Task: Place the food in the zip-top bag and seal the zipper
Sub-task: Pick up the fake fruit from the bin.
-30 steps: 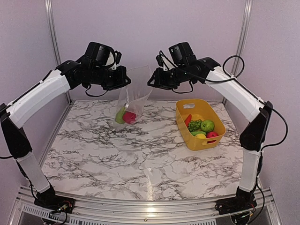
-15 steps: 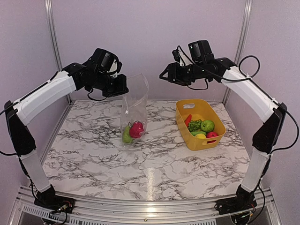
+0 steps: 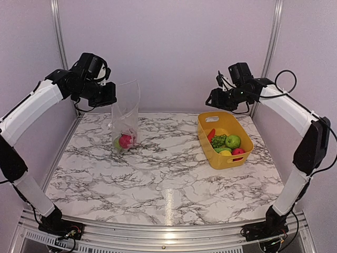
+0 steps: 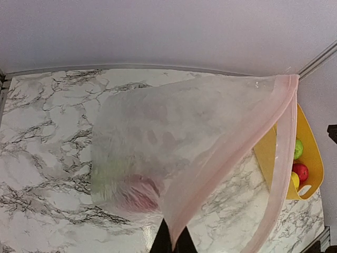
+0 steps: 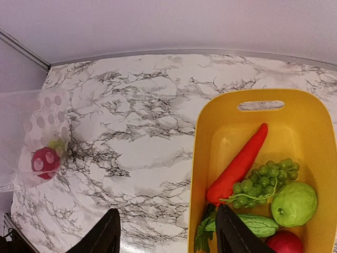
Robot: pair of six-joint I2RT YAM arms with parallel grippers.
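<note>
Zip-top bag, red and green food inside, is being pinched at its zipper by the left gripper, while the right gripper is being held spread above the yellow basket.

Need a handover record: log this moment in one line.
left tool: shut on zip-top bag | right tool: open, by yellow basket | zipper: unsealed | bagged: red piece, green piece | basket: long red piece, grapes

Clear zip-top bag hanging upright, zipper unsealed; red, green food inside — rest in yellow basket.
</note>
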